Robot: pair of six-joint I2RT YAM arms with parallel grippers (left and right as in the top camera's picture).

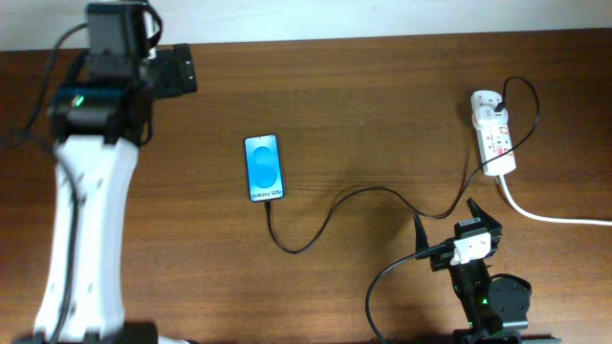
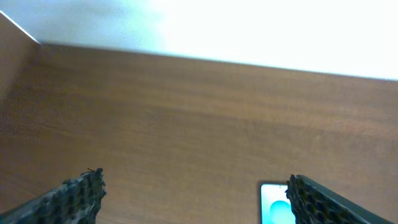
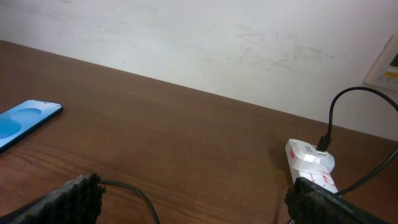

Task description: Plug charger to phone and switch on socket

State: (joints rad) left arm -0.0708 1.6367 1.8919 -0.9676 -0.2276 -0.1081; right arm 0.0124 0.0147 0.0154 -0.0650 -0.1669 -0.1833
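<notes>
Right tool (image 1: 485, 216), fingers spread, near elongated white red-switched socket (image 1: 492, 132)

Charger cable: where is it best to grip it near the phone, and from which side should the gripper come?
Grip the charger on the short straight stretch just below the lower end of the phone, before its loop begins. Come from straight above, jaws across the cable: it is thin and lies flat on the table, so a sideways approach would likely find nothing to close on.

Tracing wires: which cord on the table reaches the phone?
The thin black charger cable, meeting the phone at its bottom edge; the thick white cord runs off right.
</notes>
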